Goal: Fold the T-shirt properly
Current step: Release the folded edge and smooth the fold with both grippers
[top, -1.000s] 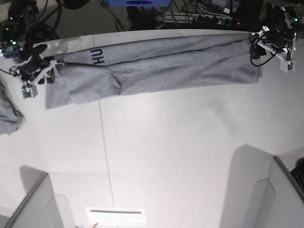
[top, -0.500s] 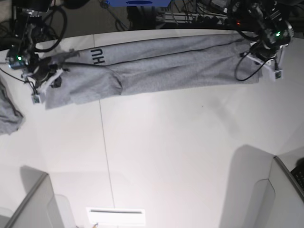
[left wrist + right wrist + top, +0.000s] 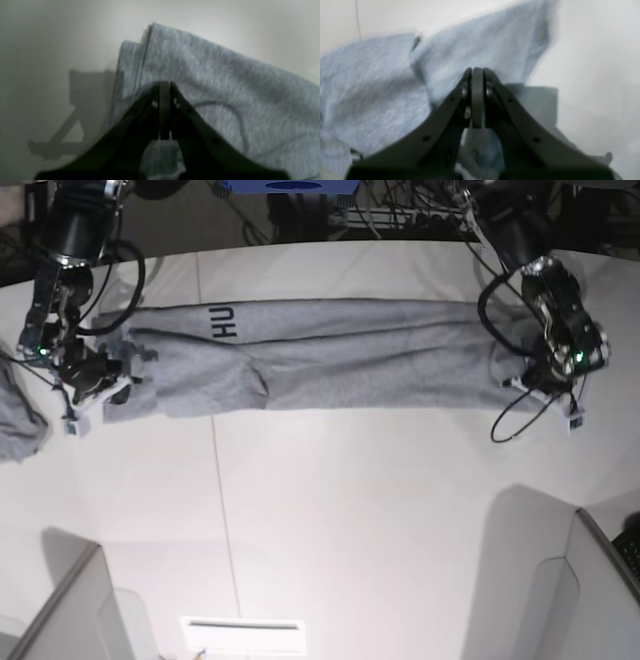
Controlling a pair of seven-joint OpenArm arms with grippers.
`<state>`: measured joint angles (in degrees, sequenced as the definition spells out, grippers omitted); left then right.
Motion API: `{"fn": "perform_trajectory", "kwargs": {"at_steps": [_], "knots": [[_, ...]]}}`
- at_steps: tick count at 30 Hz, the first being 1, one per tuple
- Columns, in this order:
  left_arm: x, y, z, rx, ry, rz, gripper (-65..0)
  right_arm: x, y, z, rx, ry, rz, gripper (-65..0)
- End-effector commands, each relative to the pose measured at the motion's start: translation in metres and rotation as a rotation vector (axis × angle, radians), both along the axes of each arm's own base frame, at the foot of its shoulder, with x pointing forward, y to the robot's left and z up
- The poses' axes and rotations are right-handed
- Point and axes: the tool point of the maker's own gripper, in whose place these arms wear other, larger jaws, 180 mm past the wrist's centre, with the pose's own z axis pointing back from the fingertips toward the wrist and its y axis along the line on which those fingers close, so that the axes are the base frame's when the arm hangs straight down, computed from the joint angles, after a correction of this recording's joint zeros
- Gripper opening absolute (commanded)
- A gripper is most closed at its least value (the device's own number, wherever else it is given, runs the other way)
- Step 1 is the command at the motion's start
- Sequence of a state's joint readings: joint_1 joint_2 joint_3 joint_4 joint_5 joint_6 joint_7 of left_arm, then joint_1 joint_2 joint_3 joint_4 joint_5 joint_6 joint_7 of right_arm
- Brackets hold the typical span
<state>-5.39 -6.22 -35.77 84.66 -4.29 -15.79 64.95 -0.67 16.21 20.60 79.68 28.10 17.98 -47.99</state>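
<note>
The T-shirt (image 3: 340,360) lies stretched as a long, narrow grey band across the far half of the white table (image 3: 350,510), already doubled lengthwise, with black letters "HU" (image 3: 223,324) showing near its left end. Each arm has one end. The right gripper (image 3: 100,385) sits at the scene's left end; its wrist view shows the jaws pressed together with grey cloth bunched between them and the fabric (image 3: 480,50) rising away from the tips, so it reads as clamped on the shirt. The left gripper (image 3: 545,380) is at the scene's right end; in its wrist view (image 3: 165,110) the jaws are likewise closed to a slit, with cloth visible under the tips and the layered hem edges (image 3: 142,50) just past them, so I read it as pinching that end too. My read on why it's held this way: a grip at both ends keeps tension along the band, so the layers stay flat and aligned and can be dragged or lifted as one piece. A shallow crease (image 3: 255,380) left of centre suggests the tension isn't quite even. A smaller grey cloth lump (image 3: 15,425) sits at the table's left edge, well clear and not part of this. Next likely step is bringing one end over the other, and slippage from either pinch is the main risk.
</note>
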Motion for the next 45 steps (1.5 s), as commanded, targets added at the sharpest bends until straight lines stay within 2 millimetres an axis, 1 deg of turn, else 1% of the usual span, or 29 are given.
{"fn": "perform_trajectory", "kwargs": {"at_steps": [1, 2, 4, 5, 7, 9, 10, 11, 12, 13, 14, 15, 16, 17, 19, 21, 23, 24, 26, 30, 33, 36, 37, 38, 39, 42, 43, 45], "knots": [[0.018, 0.001, 0.015, 0.022, -0.045, -0.021, -65.0, 0.013, -0.005, 0.019, -0.016, -0.060, 0.004, -65.0], [0.026, -0.001, 0.022, 0.025, -0.065, -0.034, -65.0, 0.015, -0.004, 0.024, -0.023, -0.077, 0.013, -65.0], [0.042, -0.004, 0.042, 0.050, -0.119, -0.054, -65.0, 0.020, -0.001, 0.040, -0.042, -0.117, 0.032, -65.0], [0.046, -0.002, 0.053, 0.068, -0.150, -0.055, -65.0, 0.018, 0.000, 0.046, -0.049, -0.117, 0.040, -65.0], [0.054, 0.000, 0.086, 0.122, -0.236, -0.062, -65.0, 0.013, 0.007, 0.062, -0.078, -0.110, 0.079, -65.0], [0.057, 0.001, 0.115, 0.175, -0.307, -0.071, -65.0, 0.004, 0.014, 0.074, -0.103, -0.079, 0.117, -65.0], [0.056, 0.001, 0.128, 0.198, -0.333, -0.076, -65.0, 0.000, 0.023, 0.076, -0.098, -0.060, 0.132, -65.0], [0.052, 0.000, 0.133, 0.210, -0.330, -0.076, -65.0, -0.003, 0.030, 0.075, -0.082, -0.040, 0.137, -65.0], [0.047, 0.002, 0.139, 0.222, -0.326, -0.071, -65.0, -0.008, 0.030, 0.073, -0.069, -0.019, 0.124, -62.6], [0.041, 0.007, 0.144, 0.232, -0.328, -0.052, -65.0, -0.008, 0.031, 0.072, -0.053, -0.010, 0.108, -50.4], [0.034, 0.013, 0.146, 0.243, -0.319, -0.043, -65.0, -0.009, 0.030, 0.071, -0.044, -0.002, 0.099, -39.9], [0.023, 0.020, 0.141, 0.255, -0.294, -0.045, -65.0, -0.010, 0.030, 0.071, -0.036, 0.001, 0.092, -30.5], [0.013, 0.027, 0.137, 0.270, -0.272, -0.057, -65.0, -0.010, 0.032, 0.069, -0.030, 0.001, 0.092, -24.0], [0.001, 0.034, 0.132, 0.280, -0.245, -0.071, -65.0, -0.010, 0.032, 0.069, -0.030, -0.004, 0.090, -21.3], [-0.020, 0.048, 0.125, 0.285, -0.213, -0.067, -65.0, -0.012, 0.031, 0.065, -0.027, 0.001, 0.086, -23.6], [-0.043, 0.059, 0.117, 0.284, -0.180, -0.047, -65.0, -0.012, 0.030, 0.060, -0.019, 0.017, 0.082, -28.8], [-0.065, 0.072, 0.114, 0.289, -0.157, -0.014, -65.0, -0.017, 0.032, 0.049, 0.002, 0.051, 0.078, -32.1], [-0.071, 0.078, 0.115, 0.299, -0.159, -0.008, -65.0, -0.017, 0.032, 0.045, 0.011, 0.060, 0.074, -32.6], [-0.084, 0.085, 0.115, 0.302, -0.172, -0.001, -65.0, -0.022, 0.044, 0.033, 0.038, 0.088, 0.090, -32.7], [-0.110, 0.093, 0.112, 0.302, -0.157, 0.025, -65.0, -0.027, 0.055, 0.026, 0.038, 0.103, 0.126, -33.0], [-0.120, 0.101, 0.112, 0.317, -0.133, 0.032, -65.0, -0.031, 0.059, 0.023, 0.044, 0.113, 0.133, -33.6], [-0.121, 0.104, 0.115, 0.330, -0.127, 0.033, -65.0, -0.037, 0.059, 0.019, 0.045, 0.127, 0.132, -33.9], [-0.121, 0.105, 0.116, 0.334, -0.127, 0.031, -65.0, -0.039, 0.059, 0.018, 0.045, 0.132, 0.132, -35.3], [-0.121, 0.105, 0.116, 0.334, -0.127, 0.031, -65.0, -0.040, 0.059, 0.017, 0.045, 0.136, 0.131, -38.6], [-0.121, 0.105, 0.116, 0.334, -0.127, 0.031, -65.0, -0.044, 0.059, 0.015, 0.044, 0.143, 0.134, -43.4], [-0.120, 0.105, 0.116, 0.335, -0.127, 0.028, -65.0, -0.050, 0.061, 0.018, 0.016, 0.127, 0.203, -62.3], [-0.120, 0.105, 0.116, 0.334, -0.127, 0.026, -65.0, -0.052, 0.062, 0.020, 0.006, 0.119, 0.226, -65.0], [-0.120, 0.104, 0.115, 0.331, -0.126, 0.024, -65.0, -0.056, 0.062, 0.024, -0.008, 0.123, 0.237, -65.0]]}}
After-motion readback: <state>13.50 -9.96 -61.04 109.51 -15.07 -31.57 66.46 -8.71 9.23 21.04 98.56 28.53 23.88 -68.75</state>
